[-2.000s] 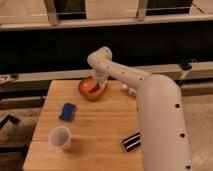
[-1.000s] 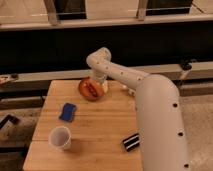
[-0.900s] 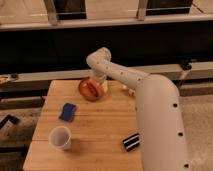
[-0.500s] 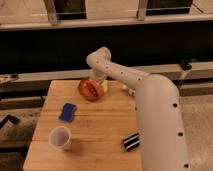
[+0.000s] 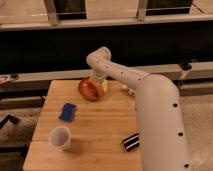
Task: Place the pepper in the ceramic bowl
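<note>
The ceramic bowl (image 5: 89,90), round and glossy orange-brown, sits at the back of the wooden table (image 5: 100,125). A dark red streak inside it looks like the pepper (image 5: 93,89), lying across the bowl's middle. The gripper (image 5: 99,82) hangs at the end of the white arm, right over the bowl's right rim and close to the pepper. I cannot tell whether it touches either of them. The arm's large white body fills the right foreground and hides that part of the table.
A blue sponge (image 5: 67,111) lies left of centre. A white cup (image 5: 60,137) stands near the front left. A black-and-white striped item (image 5: 131,142) lies at the front right beside the arm. A small pale object (image 5: 126,89) sits behind the arm. A dark railing runs behind the table.
Two seconds ago the gripper was lower in the bowl. It has since drawn up slightly, and the dark red piece now shows in the bowl. There has been hardly any motion over the last half second.
</note>
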`<state>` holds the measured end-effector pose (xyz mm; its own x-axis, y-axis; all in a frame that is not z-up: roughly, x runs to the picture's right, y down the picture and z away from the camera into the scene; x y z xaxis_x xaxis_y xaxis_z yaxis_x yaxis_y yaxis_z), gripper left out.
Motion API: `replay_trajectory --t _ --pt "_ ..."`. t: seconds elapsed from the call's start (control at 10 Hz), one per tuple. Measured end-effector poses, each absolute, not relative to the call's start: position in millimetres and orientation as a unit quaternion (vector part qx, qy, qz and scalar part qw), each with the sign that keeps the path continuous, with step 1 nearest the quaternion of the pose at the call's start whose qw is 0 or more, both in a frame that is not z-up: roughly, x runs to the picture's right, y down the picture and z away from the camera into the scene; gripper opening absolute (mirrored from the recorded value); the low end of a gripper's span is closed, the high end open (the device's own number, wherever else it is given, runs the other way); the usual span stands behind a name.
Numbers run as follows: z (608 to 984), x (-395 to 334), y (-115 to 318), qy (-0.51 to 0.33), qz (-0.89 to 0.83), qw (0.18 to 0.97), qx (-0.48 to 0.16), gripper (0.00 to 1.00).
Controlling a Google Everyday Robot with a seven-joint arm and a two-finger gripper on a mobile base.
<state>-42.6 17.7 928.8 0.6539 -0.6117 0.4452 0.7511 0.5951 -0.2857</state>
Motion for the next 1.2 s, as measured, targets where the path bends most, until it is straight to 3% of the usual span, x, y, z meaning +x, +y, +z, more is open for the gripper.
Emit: replay_trajectory --t 1.2 --pt "925.3 -44.8 13.9 -0.154 -0.386 0.881 -0.229 0.80"
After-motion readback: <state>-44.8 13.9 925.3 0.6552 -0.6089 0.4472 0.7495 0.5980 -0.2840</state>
